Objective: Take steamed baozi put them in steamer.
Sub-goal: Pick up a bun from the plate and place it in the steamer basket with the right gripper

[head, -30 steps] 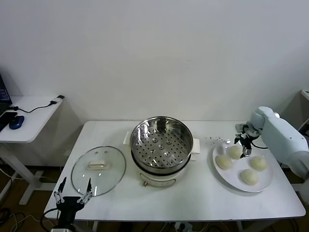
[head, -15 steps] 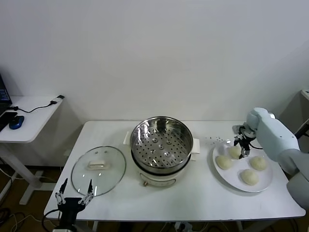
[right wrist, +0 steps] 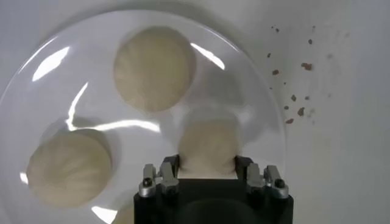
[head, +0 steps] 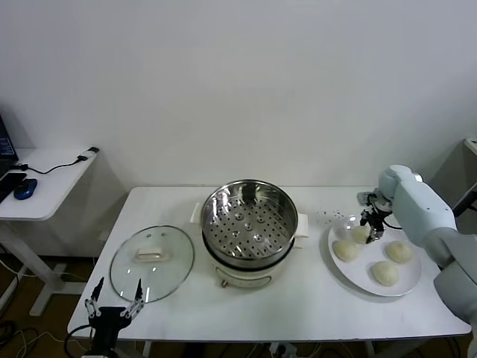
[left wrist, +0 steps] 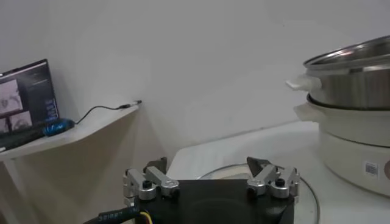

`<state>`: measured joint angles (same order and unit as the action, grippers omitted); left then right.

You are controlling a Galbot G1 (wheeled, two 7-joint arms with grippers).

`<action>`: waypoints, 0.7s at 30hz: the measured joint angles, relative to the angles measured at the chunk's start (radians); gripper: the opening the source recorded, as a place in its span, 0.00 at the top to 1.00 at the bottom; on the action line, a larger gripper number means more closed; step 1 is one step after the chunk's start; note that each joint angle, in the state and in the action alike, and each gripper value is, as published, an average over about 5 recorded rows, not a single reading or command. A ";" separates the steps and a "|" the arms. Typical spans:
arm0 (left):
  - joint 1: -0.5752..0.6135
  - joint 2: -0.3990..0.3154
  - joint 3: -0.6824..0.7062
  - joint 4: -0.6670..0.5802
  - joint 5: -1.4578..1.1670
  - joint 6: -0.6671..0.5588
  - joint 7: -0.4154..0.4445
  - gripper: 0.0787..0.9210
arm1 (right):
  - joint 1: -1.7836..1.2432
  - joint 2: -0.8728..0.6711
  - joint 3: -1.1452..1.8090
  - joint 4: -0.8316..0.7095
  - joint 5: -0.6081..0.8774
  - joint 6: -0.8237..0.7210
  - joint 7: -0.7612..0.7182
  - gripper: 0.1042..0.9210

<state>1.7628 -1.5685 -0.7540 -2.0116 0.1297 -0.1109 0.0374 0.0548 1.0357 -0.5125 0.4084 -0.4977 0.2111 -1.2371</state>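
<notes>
The steamer [head: 250,224], a shiny steel pot with a perforated tray, stands mid-table and shows nothing inside. Three baozi [head: 345,250] [head: 399,251] [head: 385,273] lie on the white plate [head: 376,292] at the right. My right gripper [head: 370,227] is at the plate's back left, shut on another baozi [right wrist: 207,146], whose sides touch both fingers. The plate's other buns [right wrist: 154,68] [right wrist: 68,167] lie left of it in the right wrist view. My left gripper [head: 113,302] hangs open and empty at the table's front left edge, near the lid.
A round glass lid [head: 153,262] with a white handle lies flat left of the steamer. Brown crumbs [right wrist: 292,97] dot the table beside the plate. A side desk [head: 45,175] with cables stands off to the left. The left wrist view shows the steamer's side [left wrist: 359,79].
My right gripper has closed from open onto the back-left baozi, and the arm has shifted slightly left. The left arm has barely moved.
</notes>
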 measured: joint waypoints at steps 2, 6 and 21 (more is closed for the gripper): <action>0.002 0.000 -0.001 -0.001 0.000 0.000 0.000 0.12 | 0.015 -0.009 -0.022 0.023 0.026 0.008 -0.012 0.41; 0.007 0.000 -0.002 -0.003 -0.001 -0.001 0.000 0.12 | 0.069 -0.017 -0.083 0.071 0.083 0.037 -0.043 0.41; 0.023 -0.007 0.004 -0.013 -0.007 -0.007 -0.003 0.12 | 0.406 0.101 -0.373 0.304 0.246 0.268 -0.132 0.40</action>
<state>1.7859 -1.5752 -0.7505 -2.0241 0.1224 -0.1181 0.0347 0.4609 1.1370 -0.8853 0.7128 -0.2512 0.4788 -1.3692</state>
